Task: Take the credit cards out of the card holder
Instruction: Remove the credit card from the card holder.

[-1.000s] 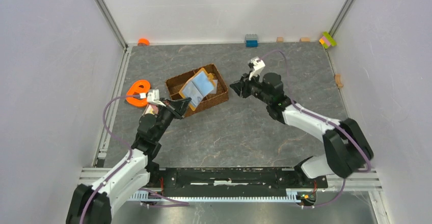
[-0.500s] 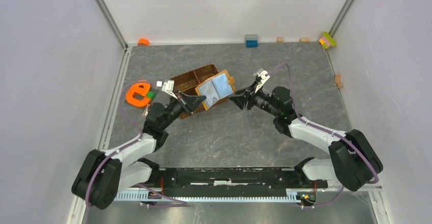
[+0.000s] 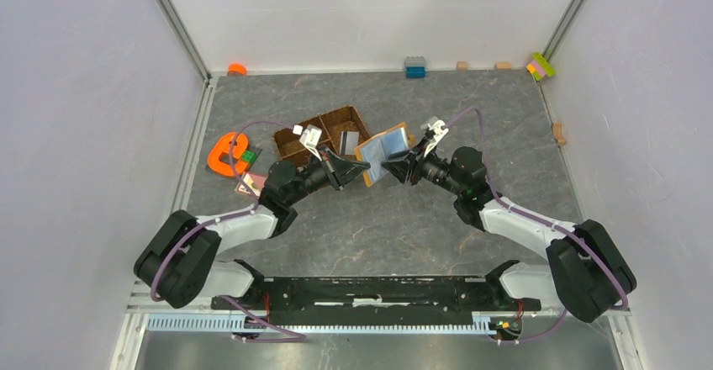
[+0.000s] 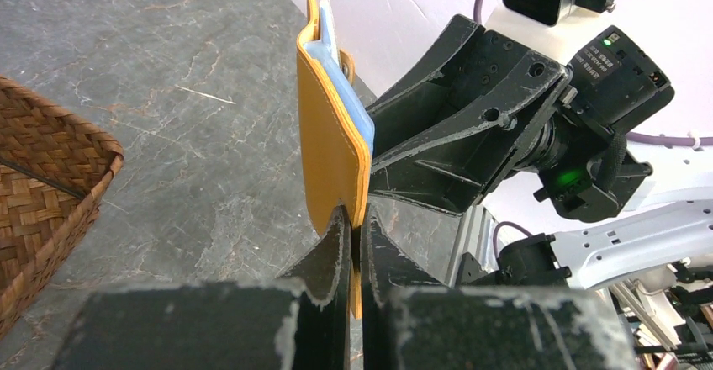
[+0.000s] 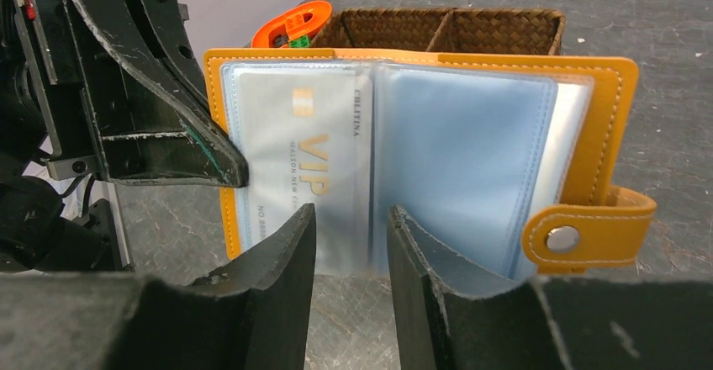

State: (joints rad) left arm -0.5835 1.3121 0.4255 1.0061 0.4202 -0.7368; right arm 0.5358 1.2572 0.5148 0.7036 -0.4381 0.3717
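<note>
The orange card holder [image 3: 385, 150] hangs open above the table, just right of the tray. My left gripper [image 3: 361, 168] is shut on its lower left cover edge; in the left wrist view the gripper [image 4: 357, 219] pinches the orange cover [image 4: 332, 134]. My right gripper [image 3: 390, 170] is open and faces the pale blue lining. In the right wrist view the gripper [image 5: 351, 214] stands just in front of the wallet's lower edge [image 5: 605, 118], not touching it. A pale credit card [image 5: 298, 147] marked VIP sits in the left sleeve. The snap tab [image 5: 580, 235] hangs at the right.
The brown woven tray [image 3: 296, 139] stands behind the left gripper, with a grey flat piece [image 3: 347, 141] in its right compartment. An orange e-shaped toy [image 3: 227, 153] lies at the left. Toy bricks [image 3: 414, 67] line the back wall, with more of them [image 3: 541, 66] at the far right.
My left gripper has carried the open card holder right, from over the tray to the table's middle. My right gripper has moved toward the front to face it.
</note>
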